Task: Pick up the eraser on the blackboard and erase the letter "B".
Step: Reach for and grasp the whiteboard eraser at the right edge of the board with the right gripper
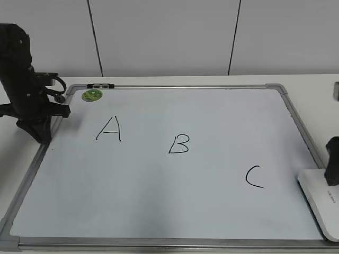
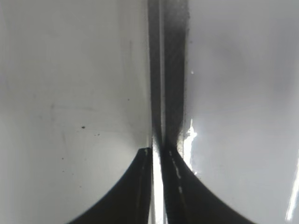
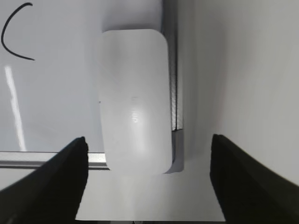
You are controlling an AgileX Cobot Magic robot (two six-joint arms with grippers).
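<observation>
The blackboard [image 1: 159,244] is a white board in a silver frame, lying flat. The black letter "B" [image 1: 179,144] is near its middle, between the A [image 1: 109,129] and the C [image 1: 253,177]. The white eraser [image 1: 321,203] lies on the board's front right corner. In the right wrist view the eraser [image 3: 133,100] sits just ahead of my right gripper [image 3: 149,140], which is open, empty and above it. The right gripper shows at the right edge of the exterior view [image 1: 332,166]. My left gripper [image 2: 156,151] is shut and holding the board's left frame [image 1: 42,138].
A round green sticker [image 1: 91,95] and a small black clip [image 1: 100,85] sit at the board's far left corner. The board lies on a white table [image 1: 312,87] with a white wall behind. The letter C [image 3: 14,32] and the board's frame [image 3: 46,158] show in the right wrist view.
</observation>
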